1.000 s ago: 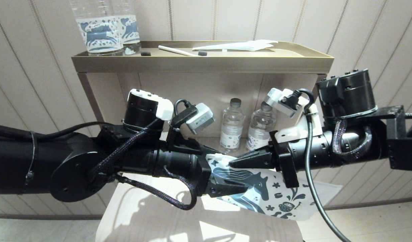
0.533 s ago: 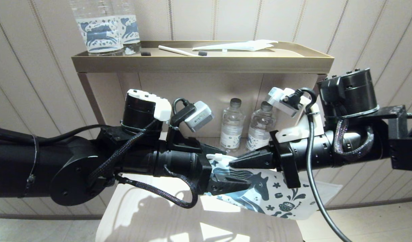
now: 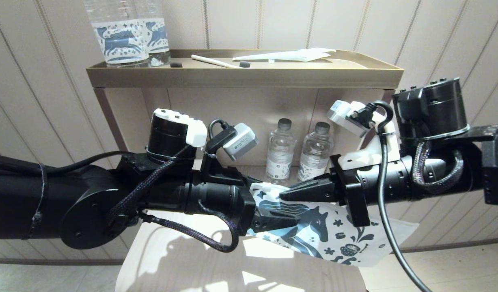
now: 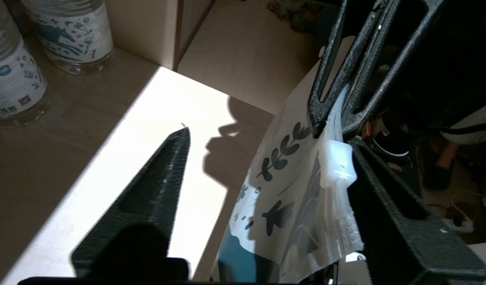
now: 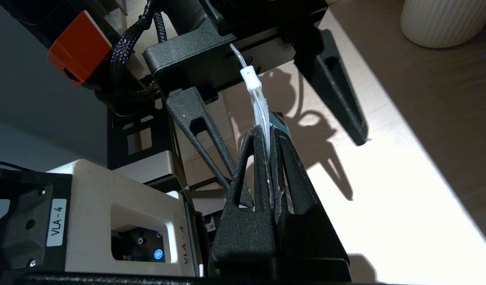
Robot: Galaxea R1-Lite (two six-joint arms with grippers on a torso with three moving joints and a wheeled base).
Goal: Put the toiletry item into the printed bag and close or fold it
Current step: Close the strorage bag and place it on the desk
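Printed bag [image 3: 330,239]: left end concealed behind the left gripper [image 3: 273,202]; contents cannot be determined. Tall bottles [image 3: 127,36] on the tray [image 3: 240,77]: upper portions cut off by the head view's top edge. Small bottles [image 3: 280,152] on the shelf: label text too small to read, bases in view.

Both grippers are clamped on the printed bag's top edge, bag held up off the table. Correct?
Not quite. Only the right gripper is clamped on the printed bag. The left gripper stands open around the bag's slider end, as the left wrist view shows. The bag is held up off the table.
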